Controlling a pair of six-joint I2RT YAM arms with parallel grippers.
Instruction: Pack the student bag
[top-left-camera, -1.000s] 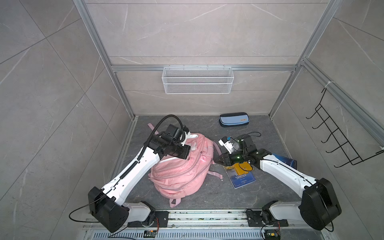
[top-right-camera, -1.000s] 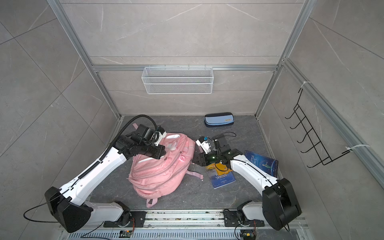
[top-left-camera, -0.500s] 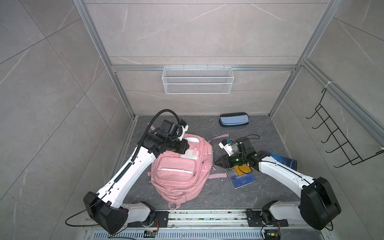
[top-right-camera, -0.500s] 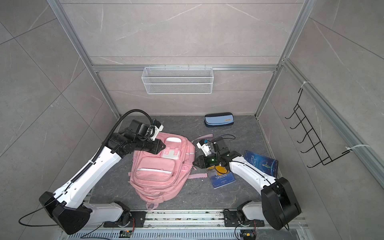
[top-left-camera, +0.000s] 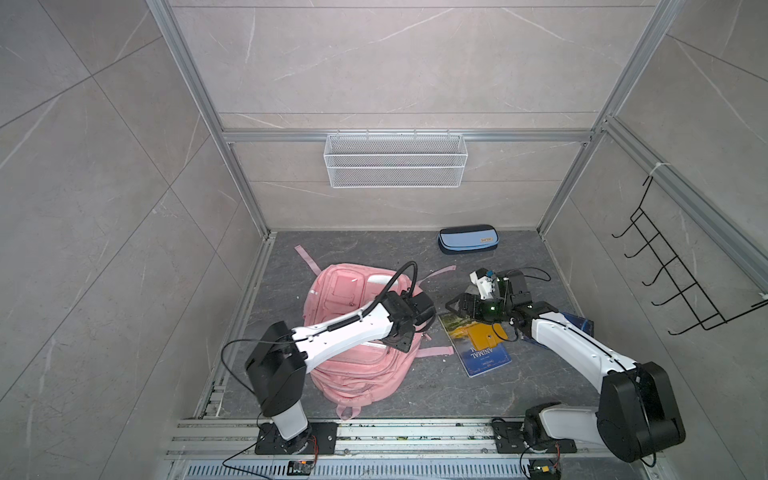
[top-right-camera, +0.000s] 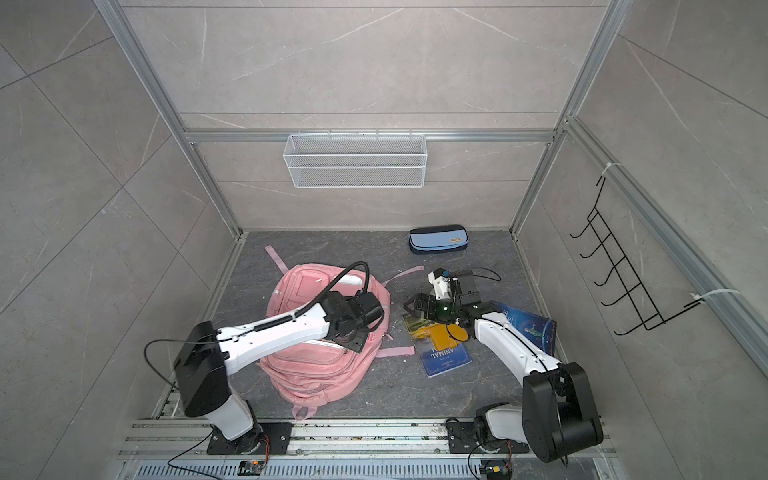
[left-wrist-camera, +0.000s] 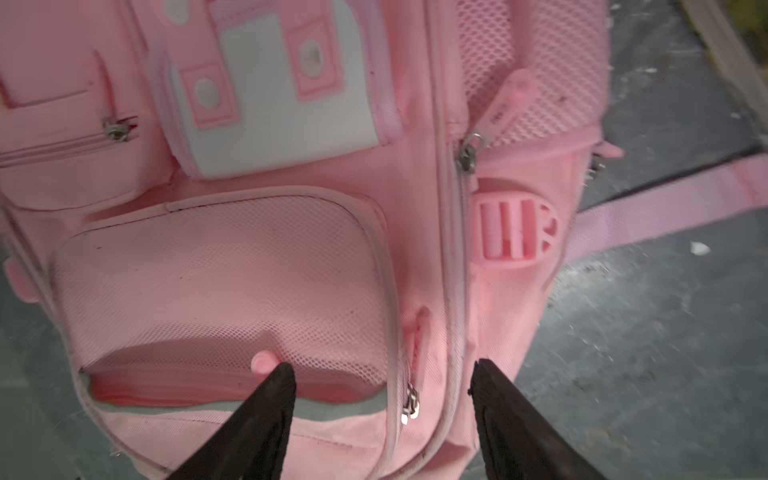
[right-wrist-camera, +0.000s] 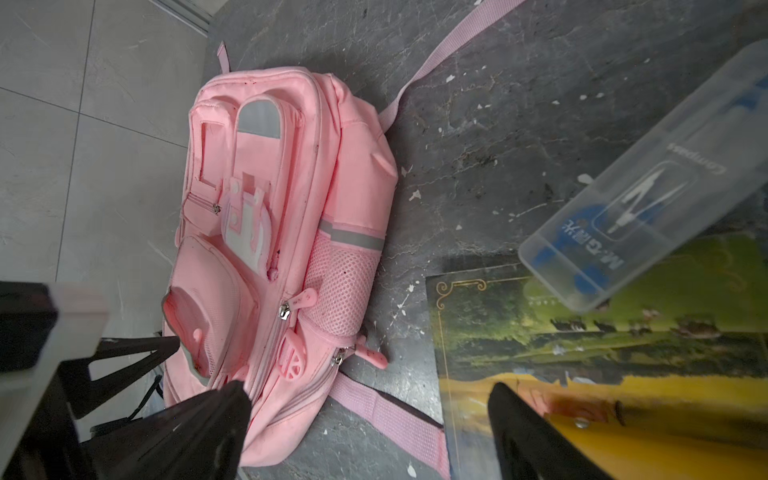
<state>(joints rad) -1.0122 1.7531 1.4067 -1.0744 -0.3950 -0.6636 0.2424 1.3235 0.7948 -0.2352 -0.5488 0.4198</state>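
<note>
Left tool (left-wrist-camera: 382, 365): jaws clearly apart, nothing between them. Hovers low over the student bag (left-wrist-camera: 232, 270), at the front mesh pocket (left-wrist-camera: 220, 282). One fingertip (left-wrist-camera: 282, 374) just beside a small pink pull (left-wrist-camera: 262, 362) at the pocket mouth; contact cannot be told. Other fingertip (left-wrist-camera: 482, 374) over the side panel beyond the main zip seam, with a metal zip slider (left-wrist-camera: 411, 405) between the two tips. Grips no fabric.

Right tool (right-wrist-camera: 370, 386): jaws spread wide, empty. Sits low above the desk (top-left-camera: 374, 249), between bag and book (top-left-camera: 478, 353) in both top views. One finger (right-wrist-camera: 216, 415) over the bag's near edge, the other (right-wrist-camera: 523, 424) over the book cover by a yellow flat item (top-left-camera: 482, 336). Touches neither, as far as visible.

Student bag: flat on the desk, front side up, left of the middle, partly under the left arm's wrist. Pink straps (top-left-camera: 305, 259) splayed out onto the desk.

Clear compass box (right-wrist-camera: 648, 208) overlapping the book's far corner. Second, blue book (top-right-camera: 528, 324) under the right forearm. Blue pencil case (top-left-camera: 467, 239) by the back wall, well apart from the bag.
</note>
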